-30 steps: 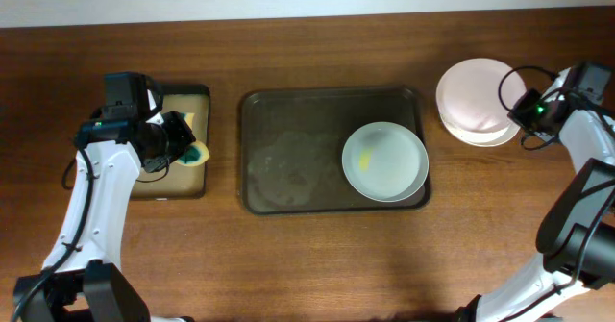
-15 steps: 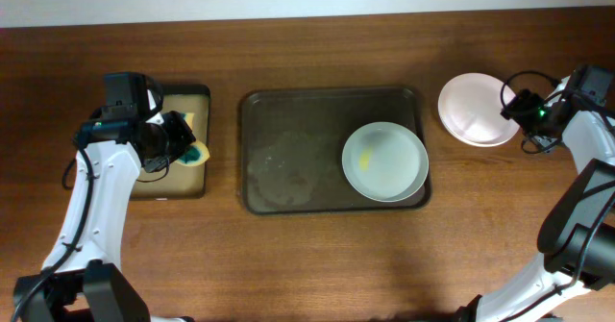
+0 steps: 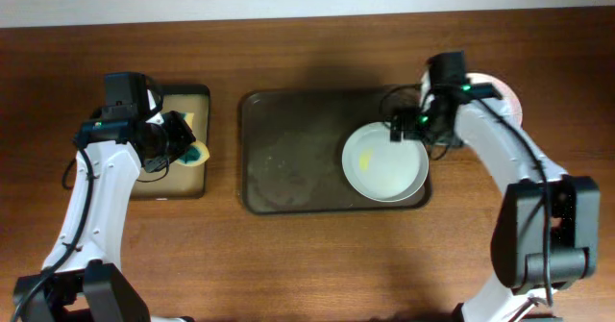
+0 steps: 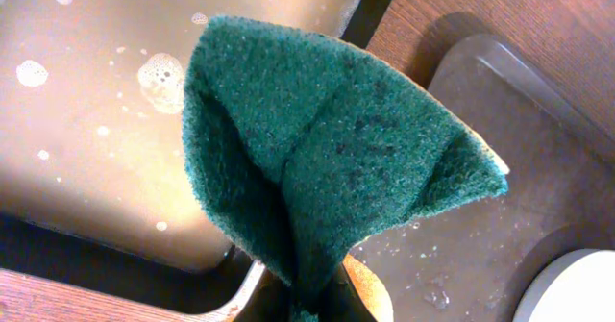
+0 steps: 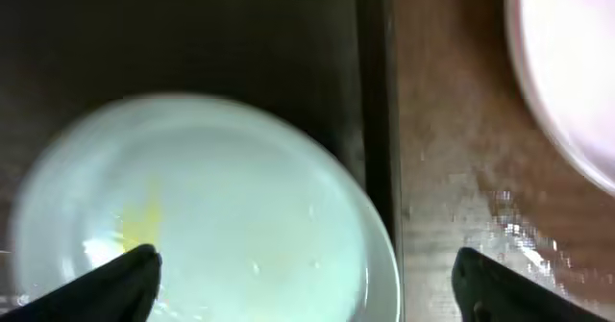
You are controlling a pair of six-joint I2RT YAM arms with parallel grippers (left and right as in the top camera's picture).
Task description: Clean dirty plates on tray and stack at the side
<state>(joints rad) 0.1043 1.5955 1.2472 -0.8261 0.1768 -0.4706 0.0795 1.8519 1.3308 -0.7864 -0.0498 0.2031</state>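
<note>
Right arm is off the spot it held at the frame's right edge half a second ago. It now reaches in over the upper right corner of the large tray (image 3: 288,154). Left arm is unchanged at the left of the frame.

Counts:
- Two trays: the large dark one at centre and a small tray (image 3: 197,93) with a tan inside at the left.
- One pale plate (image 3: 384,163) on the large tray.
- One white stack (image 3: 509,93) of plates on the wooden table (image 3: 317,264) to the right, mostly hidden under the right arm. I cannot tell how many plates are in it.
- One green scouring sponge (image 4: 327,168).
- One yellow smear (image 5: 139,224) on the pale plate.

Pale plate:
- It lies flat in the lower right part of the large tray, against the right rim.
- The smear is left of its centre.

Right claw (image 3: 420,130):
- Its jaws are spread wide and hold nothing.
- In the wrist view one fingertip (image 5: 125,276) hangs over the plate's left half, near the smear. The other hangs over bare table beyond the tray's right rim.
- The claw therefore straddles the plate's right part and the rim.
- I cannot tell whether it touches the plate.

Left claw (image 3: 183,141):
- It is pinched on the sponge, which is folded and creased in the grip.
- It hangs over the right edge of the small tray, which holds suds (image 4: 159,72).
- It is well apart from the plate.
</note>
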